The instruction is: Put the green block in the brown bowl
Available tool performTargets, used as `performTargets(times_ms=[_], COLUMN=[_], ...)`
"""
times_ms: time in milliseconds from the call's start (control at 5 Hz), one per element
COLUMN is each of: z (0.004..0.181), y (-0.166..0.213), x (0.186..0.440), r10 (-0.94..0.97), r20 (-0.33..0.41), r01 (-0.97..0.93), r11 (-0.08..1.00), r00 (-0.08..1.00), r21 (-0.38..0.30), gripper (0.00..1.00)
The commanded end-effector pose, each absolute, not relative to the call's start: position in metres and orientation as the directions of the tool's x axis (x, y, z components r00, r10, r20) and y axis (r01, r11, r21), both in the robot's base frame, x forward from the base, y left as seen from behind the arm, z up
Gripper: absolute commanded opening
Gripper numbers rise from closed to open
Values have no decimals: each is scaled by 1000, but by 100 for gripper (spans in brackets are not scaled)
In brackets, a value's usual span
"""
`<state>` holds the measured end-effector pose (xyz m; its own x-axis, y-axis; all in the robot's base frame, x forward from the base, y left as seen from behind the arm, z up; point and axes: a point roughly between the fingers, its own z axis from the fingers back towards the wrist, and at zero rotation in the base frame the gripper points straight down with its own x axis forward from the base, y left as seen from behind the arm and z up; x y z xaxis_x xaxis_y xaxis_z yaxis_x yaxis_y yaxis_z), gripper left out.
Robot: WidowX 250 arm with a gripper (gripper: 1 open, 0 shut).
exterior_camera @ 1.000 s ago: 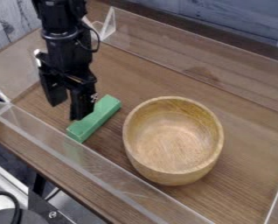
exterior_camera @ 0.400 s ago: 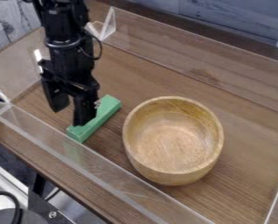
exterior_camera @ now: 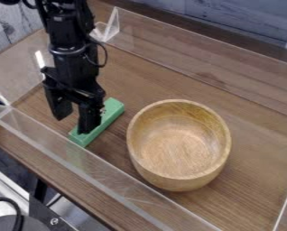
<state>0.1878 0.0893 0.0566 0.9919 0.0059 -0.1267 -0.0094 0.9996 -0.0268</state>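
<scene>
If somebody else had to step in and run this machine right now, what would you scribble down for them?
Hand: open, pointing straight down, its fingers low over the near half of the green block; no grip that I can see.
Green block: lying flat on the wooden table, just left of the brown bowl, not touching it.
Brown bowl: upright, nothing in it.
Done: hand lined up over the block.
Left: close on the block, lift it, carry it right over the bowl, let go.

A single camera looks down at an angle from above one corner of the desk (exterior_camera: 218, 68), close in, facing across it.
</scene>
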Motion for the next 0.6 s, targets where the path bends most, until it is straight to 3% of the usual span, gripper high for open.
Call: performTargets(times_ms=[0,400], z=[61,57], y=[89,88], x=[195,197], r10=[4,11], r20=[-102,-110], r01=[-5,-12], r11=[1000,1000], r00=[995,994], r21=[-6,-4], gripper=[100,100])
